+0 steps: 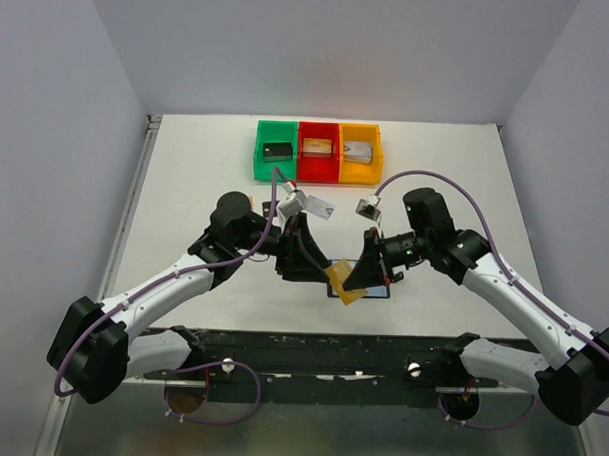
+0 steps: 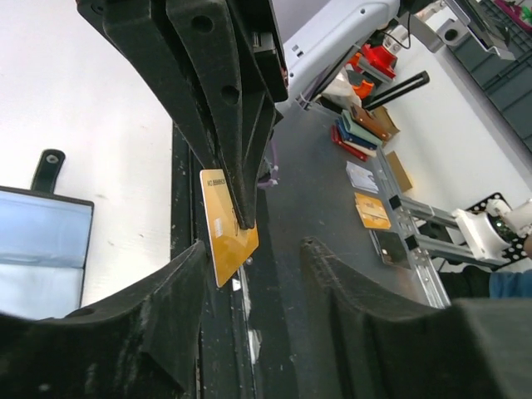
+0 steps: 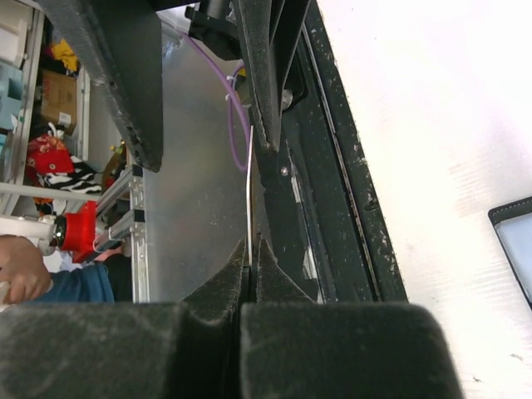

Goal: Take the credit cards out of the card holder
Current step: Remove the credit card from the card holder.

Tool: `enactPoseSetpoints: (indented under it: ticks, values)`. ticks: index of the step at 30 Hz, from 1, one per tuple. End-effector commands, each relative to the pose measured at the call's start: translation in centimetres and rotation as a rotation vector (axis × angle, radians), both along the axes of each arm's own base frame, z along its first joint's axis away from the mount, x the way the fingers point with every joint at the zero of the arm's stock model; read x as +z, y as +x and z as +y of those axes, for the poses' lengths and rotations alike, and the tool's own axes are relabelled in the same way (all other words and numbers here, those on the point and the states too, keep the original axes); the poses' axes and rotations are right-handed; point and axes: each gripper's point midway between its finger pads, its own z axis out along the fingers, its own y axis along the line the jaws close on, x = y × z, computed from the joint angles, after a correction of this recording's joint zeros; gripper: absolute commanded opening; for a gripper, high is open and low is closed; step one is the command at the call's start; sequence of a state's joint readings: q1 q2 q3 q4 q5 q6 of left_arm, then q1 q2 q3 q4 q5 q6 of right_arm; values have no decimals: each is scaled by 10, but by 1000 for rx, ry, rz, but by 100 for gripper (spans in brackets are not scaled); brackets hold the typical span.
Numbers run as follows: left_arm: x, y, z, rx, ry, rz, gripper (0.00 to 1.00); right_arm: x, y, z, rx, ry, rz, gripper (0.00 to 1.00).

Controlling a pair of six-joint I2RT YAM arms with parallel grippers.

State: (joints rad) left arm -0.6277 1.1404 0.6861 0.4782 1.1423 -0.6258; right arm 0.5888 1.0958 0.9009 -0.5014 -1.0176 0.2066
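Tan-gold thin rectangular plastic card (image 2: 223, 237) is held up edge-on high above the small flat black card holder with bluish-grey pockets (image 2: 41, 249), which lies open on the white table (image 1: 186, 184); the right gripper (image 3: 249, 253) is clamped flat on one end of the card; the left gripper (image 2: 253, 270) stands open around its upper left corner, contact unclear; light, stiff and probably slick, the card is best taken across its flat faces near an edge.

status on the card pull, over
right gripper shut on tan-gold card, clear of card holder. left gripper open around it. nothing in the way.
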Motion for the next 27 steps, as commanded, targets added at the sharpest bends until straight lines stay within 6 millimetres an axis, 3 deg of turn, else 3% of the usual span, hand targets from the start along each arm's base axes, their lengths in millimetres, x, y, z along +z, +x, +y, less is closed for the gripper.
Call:
enactPoseSetpoints:
  ticks: [1,4,17,19,23,25,27]
  values:
    - [4,-7,0,-68,-14,-25,54,2,-1,2,21,-29,-15,0]
    - [1,-5,-1,-58,-4,-22,52,3,-1,5,29,-33,-20,0]
    - [-13,-10,-9,-91,32,11,2,2,-2,7,39,-44,-39,0]
    - [-13,-10,-10,-91,34,23,0,2,-2,6,34,-45,-44,1]
    - [-17,-1,-13,-27,66,58,0,-2,13,3,-74,-103,-63,55]
    - [-28,17,-8,85,120,67,0,-7,28,-2,-189,-157,-78,67]
    - [-42,44,5,236,176,114,0,-8,39,-9,-270,-182,-94,70]
